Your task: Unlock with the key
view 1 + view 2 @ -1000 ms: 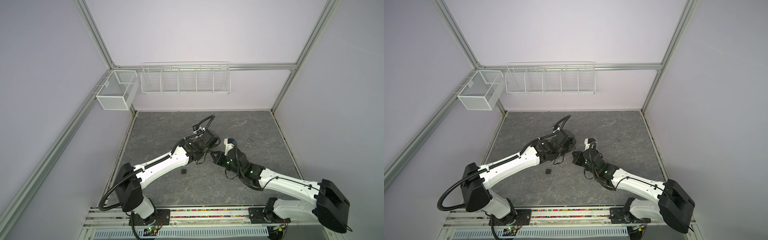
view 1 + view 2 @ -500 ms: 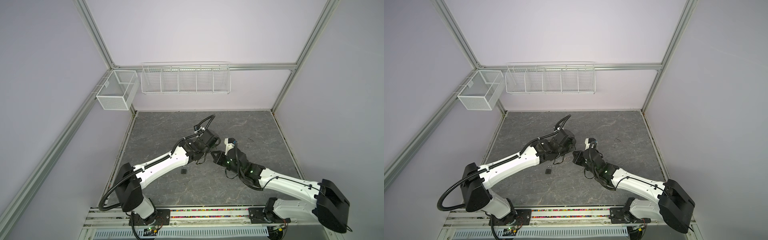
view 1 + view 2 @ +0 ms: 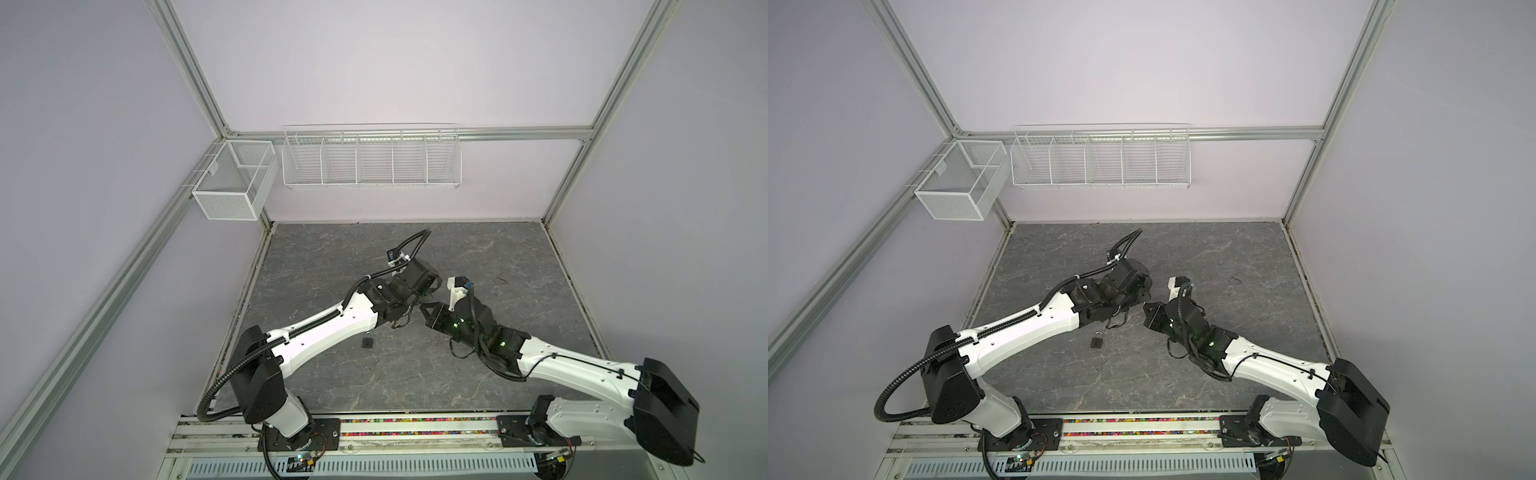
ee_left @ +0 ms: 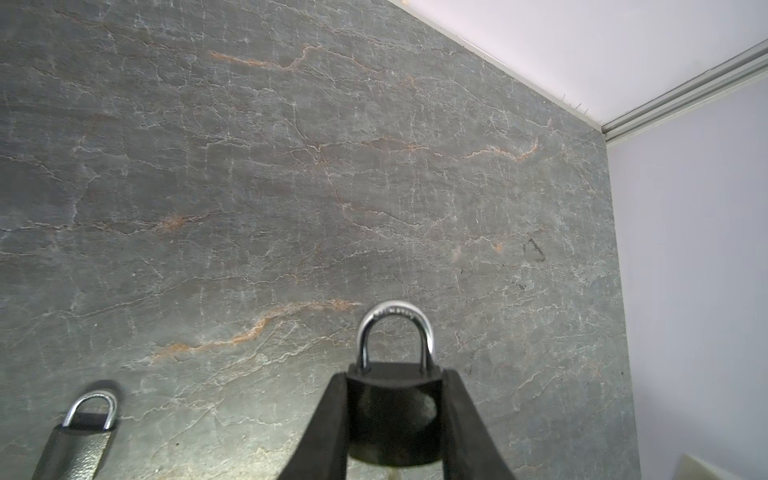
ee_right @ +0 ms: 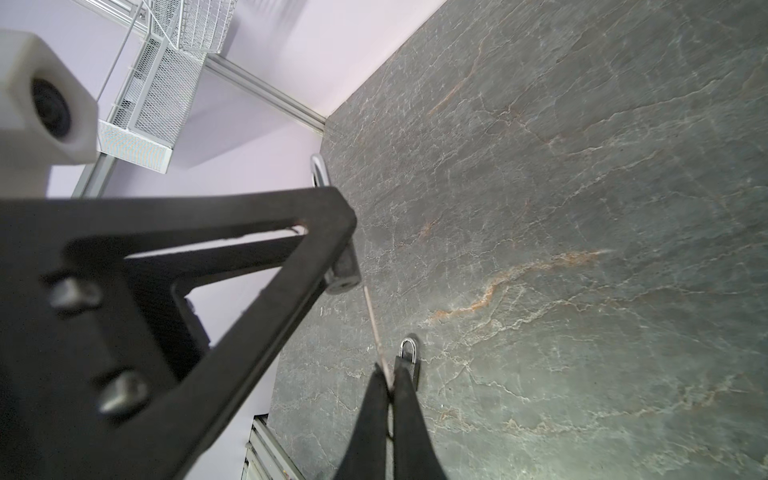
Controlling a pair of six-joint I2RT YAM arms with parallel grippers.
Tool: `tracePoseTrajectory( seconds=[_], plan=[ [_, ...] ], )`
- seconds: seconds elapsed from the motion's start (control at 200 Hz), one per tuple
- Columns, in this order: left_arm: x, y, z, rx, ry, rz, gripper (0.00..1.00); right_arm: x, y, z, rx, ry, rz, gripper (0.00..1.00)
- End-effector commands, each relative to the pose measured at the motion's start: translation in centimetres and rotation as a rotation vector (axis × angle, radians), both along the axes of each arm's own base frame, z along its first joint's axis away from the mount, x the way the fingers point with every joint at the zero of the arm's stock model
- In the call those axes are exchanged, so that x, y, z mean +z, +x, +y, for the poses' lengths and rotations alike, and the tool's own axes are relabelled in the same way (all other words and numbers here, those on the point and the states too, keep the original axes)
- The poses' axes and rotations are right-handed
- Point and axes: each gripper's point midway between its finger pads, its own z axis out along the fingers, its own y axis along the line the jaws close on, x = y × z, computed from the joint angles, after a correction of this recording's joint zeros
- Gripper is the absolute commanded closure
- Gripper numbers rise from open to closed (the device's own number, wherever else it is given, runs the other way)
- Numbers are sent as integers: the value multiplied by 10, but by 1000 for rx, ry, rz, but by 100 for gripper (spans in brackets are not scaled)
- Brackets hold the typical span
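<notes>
Almost nothing has shifted in the last second: both arms stay nose to nose over the middle of the table (image 3: 478,257), with only a slight settling at the wrists.

Nearest, the right gripper (image 5: 390,374) is pinched tight on the bow of the key (image 5: 374,328). The blade runs straight out ahead of its fingertips, seen edge-on as a thin line. The far end of that line stops just beside the underside of the padlock (image 4: 394,415). The tip is not in the keyway yet.

The left gripper (image 4: 395,376) clamps the padlock's black body from both sides, its jaws part-way apart around it. The shackle (image 4: 395,316) sticks out past its fingertips, away from the right gripper. Key axis and lock axis therefore look close to in line, and I judge the next move to be a small shift back of the left arm to line the lock up with the key.

Farther off, below both grippers, a second padlock (image 3: 1097,340) lies flat on the table, untouched.
</notes>
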Motion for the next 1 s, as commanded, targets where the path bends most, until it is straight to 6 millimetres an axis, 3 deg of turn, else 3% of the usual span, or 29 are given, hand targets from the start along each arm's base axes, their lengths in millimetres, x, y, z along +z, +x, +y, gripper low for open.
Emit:
tracePoseTrajectory(
  seconds=[0.0,0.16,0.45,0.65,0.995],
  plan=[
    [19,3,2,23,-32,-28,100,15,3,2,-22,50,-5,94],
    [19,3,5,28,-25,-28,100,22,5,-5,-45,53,-39,94],
    [25,2,-1,14,-61,-23,100,21,5,2,-17,67,-58,94],
    [25,3,6,33,-75,-21,100,33,4,7,13,104,-119,94],
    [26,8,15,82,-81,-31,100,29,-3,13,50,125,-122,94]
  ],
)
